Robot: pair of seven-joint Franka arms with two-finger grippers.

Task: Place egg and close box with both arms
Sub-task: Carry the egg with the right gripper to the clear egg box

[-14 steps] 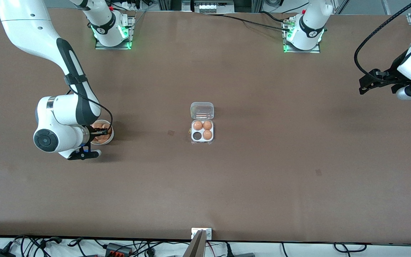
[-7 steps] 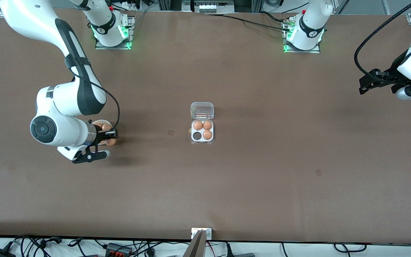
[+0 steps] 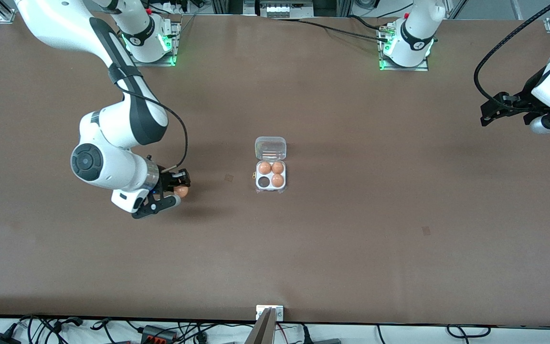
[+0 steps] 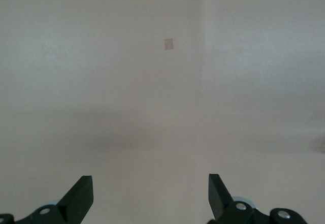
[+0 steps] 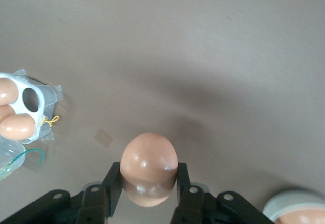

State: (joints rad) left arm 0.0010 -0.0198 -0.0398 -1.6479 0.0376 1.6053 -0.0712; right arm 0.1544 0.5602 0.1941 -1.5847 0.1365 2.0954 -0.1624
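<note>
While right gripper grips the egg, box holds three eggs

No readable text, labels, brands or nos. anywhere. Round dark marks on the black bands at both arm bases are too small to make out. Small tan patch on the surface is blank.

high front view, two downward wrist views
</note>
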